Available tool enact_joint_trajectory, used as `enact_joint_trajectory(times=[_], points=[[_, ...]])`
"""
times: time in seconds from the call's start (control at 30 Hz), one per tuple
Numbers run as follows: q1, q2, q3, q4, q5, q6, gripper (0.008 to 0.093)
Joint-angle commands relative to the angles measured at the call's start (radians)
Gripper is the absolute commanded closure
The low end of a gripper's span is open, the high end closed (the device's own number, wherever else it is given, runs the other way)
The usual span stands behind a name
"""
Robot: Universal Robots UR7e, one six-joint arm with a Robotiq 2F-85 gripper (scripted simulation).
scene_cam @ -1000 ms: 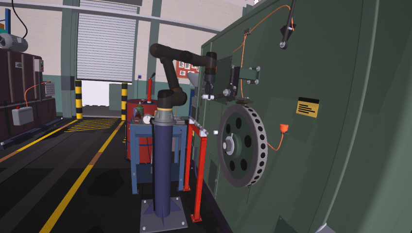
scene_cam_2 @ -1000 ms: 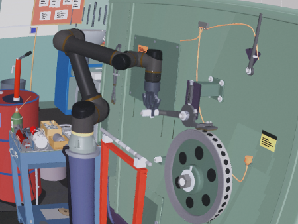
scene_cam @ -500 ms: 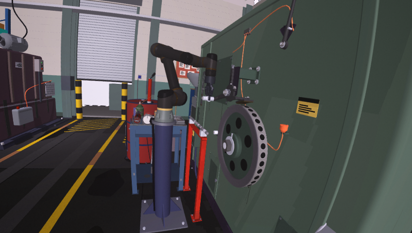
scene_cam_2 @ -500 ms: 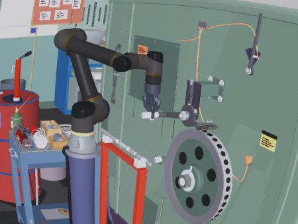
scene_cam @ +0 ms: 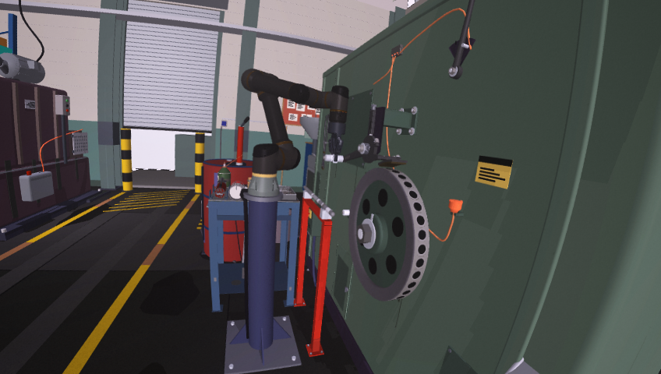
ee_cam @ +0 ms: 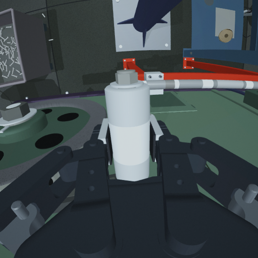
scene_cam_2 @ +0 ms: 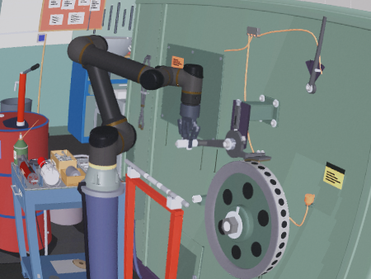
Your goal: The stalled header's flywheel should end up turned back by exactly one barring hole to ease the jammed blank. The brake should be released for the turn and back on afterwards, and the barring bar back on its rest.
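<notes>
The brake lever's dark arm is hidden behind my fingers in the wrist camera; only its white handle (ee_cam: 130, 130) shows, and my gripper (ee_cam: 130, 142) has a finger on each side of it. From the side, the brake lever (scene_cam_2: 208, 143) runs about level from the handle (scene_cam_2: 186, 143) to its pivot (scene_cam_2: 231, 144), with the brake shoe (scene_cam_2: 257, 157) just above the flywheel (scene_cam_2: 246, 219) rim. The flywheel (scene_cam: 388, 233) has barring holes around its rim. The barring bar (scene_cam_2: 158, 185) lies on the red rest (scene_cam_2: 152, 231), below and left of my gripper (scene_cam_2: 189, 138).
A blue cart (scene_cam_2: 45, 181) with small items stands left of the arm's pedestal (scene_cam_2: 101, 231), with a red drum (scene_cam_2: 18, 181) behind it. The green machine wall (scene_cam: 533, 208) carries orange cables and a yellow label (scene_cam: 493, 172). A bin of small parts (ee_cam: 12, 60) sits below.
</notes>
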Motion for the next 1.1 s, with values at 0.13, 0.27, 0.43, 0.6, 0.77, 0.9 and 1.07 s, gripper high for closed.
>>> enact_joint_trajectory(times=[0.13, 0.27, 0.43, 0.6, 0.77, 0.9, 1.07], points=[[0.001, -0.002, -0.001, 0.004, 0.001, 0.0, 0.0934], [0.001, -0.001, -0.001, 0.002, 0.001, 0.0, 0.0934], [0.0, -0.001, -0.001, 0.001, 0.0, 0.0, 0.0934], [0.0, 0.0, -0.001, 0.0, 0.0, 0.0, 0.0934], [0.0, 0.0, -0.001, 0.0, 0.0, 0.0, 0.0934], [0.0, 0.0, -0.001, 0.0, 0.0, 0.0, 0.0934], [0.0, 0.0, -0.001, 0.0, 0.0, 0.0, 0.0849]])
